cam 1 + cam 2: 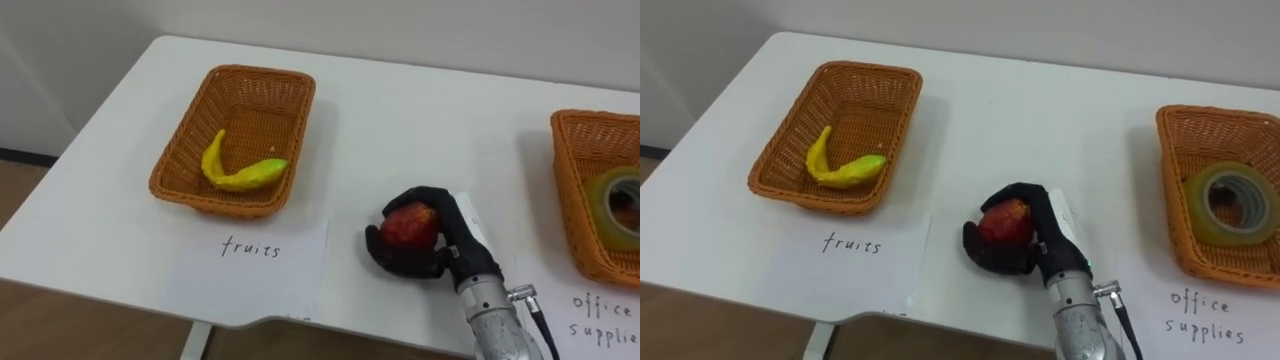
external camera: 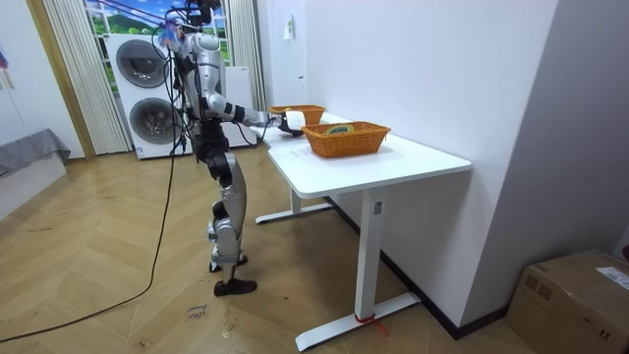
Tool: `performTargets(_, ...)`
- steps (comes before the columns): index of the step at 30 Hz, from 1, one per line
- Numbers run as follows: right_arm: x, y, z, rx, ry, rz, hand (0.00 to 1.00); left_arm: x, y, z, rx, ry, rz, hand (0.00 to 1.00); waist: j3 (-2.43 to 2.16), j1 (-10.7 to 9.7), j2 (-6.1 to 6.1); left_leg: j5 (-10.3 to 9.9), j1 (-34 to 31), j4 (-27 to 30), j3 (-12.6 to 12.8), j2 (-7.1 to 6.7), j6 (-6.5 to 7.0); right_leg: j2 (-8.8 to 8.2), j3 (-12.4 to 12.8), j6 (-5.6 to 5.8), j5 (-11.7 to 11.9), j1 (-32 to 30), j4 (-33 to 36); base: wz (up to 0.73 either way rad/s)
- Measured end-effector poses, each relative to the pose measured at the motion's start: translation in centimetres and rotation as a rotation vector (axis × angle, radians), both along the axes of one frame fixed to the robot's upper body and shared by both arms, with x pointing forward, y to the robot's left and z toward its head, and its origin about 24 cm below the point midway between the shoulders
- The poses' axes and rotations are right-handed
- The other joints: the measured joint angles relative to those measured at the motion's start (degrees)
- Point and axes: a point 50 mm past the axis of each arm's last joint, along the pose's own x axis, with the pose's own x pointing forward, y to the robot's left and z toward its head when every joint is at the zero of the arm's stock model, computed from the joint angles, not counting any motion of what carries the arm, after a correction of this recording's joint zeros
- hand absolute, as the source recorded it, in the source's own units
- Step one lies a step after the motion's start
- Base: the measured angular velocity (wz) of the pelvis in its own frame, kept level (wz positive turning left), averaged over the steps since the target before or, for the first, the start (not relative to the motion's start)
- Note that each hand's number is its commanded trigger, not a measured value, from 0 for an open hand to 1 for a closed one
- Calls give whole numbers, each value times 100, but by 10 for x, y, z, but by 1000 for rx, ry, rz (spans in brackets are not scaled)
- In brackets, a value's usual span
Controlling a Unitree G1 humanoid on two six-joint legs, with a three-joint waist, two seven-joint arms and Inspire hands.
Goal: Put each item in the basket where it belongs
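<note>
Now red-yellow apple (image 1: 409, 224), gripped in right hand (image 1: 440, 245), on table (image 1: 400, 110)

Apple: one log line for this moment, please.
right hand shut on apple | banana in fruit basket | tape in supplies basket | apple between them

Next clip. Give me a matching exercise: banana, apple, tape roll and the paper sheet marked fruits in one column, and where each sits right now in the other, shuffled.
Things:
1. banana
2. apple
3. tape roll
4. paper sheet marked fruits

Places:
A. gripped in the right hand
B. inside the right basket
C. flat on the table, in front of the left basket
D. inside the left basket

Pairs: 1-D, 2-A, 3-B, 4-C
</note>
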Motion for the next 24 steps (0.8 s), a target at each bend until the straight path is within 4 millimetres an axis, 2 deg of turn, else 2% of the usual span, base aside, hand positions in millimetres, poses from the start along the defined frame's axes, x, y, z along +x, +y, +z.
performTargets(4, 5, 2, 14, 31, -28, 1, 100, 3, -2, -1, 5, 1, 7, 0, 35, 9, 17, 1, 0, -4, 17, 0, 1, -2, 6, 0, 0, -10, 12, 0)
performTargets(6, 9, 4, 24, 41, -71, 10, 100, 2, -2, -1, 5, 2, 6, 0, 37, 10, 10, 2, 4, -15, 16, 1, 1, -2, 5, 0, 0, -10, 13, 0)
performTargets(10, 27, 11, 63, 38, -233, 49, 100, 1, 0, 0, 19, 13, -42, 0, 46, 148, -18, 7, 0, -43, 24, 9, -6, 7, -24, -4, 2, -40, 7, -2)
performTargets(14, 48, 20, 98, 60, -374, 81, 100, -2, 1, 0, 24, 25, -49, 0, 53, 311, -116, 8, 29, -49, 6, 15, -9, 6, -83, -3, 2, 1, -1, 4)
performTargets(15, 50, 21, 101, 60, -384, 83, 100, -2, 2, 0, 25, 25, -49, 0, 60, 337, -129, 9, 57, -47, 1, 14, -8, 5, -91, -3, 2, 23, -2, 7)
performTargets(16, 54, 24, 106, 68, -395, 90, 100, -2, 2, 0, 27, 28, -52, 0, 88, 369, -149, 7, 112, -55, -15, 13, -6, 1, -138, -2, 1, 89, -14, 7)
performTargets(18, 58, 31, 113, 73, -419, 117, 100, -2, 4, 0, 31, 29, -57, 0, 93, 465, -206, 6, 107, -78, -29, 11, -4, -3, -169, -1, 1, 86, -9, 6)
performTargets(20, 61, 37, 118, 74, -434, 146, 100, -2, 8, 1, 43, 33, -59, 0, 85, 497, -284, 6, 82, -58, -133, 1, -4, -13, -297, 0, 2, 115, -11, 20)
performTargets(21, 62, 37, 118, 74, -432, 149, 100, -3, 9, 1, 45, 34, -59, 0, 86, 501, -286, 5, 83, -54, -163, -2, -4, -13, -325, 0, 2, 127, -11, 26)
performTargets(24, 62, 38, 116, 83, -410, 150, 100, -5, 10, 1, 49, 44, -58, 0, 72, 635, -357, 4, 93, -37, -261, -8, -4, -15, -420, 0, 2, 176, -11, 18)
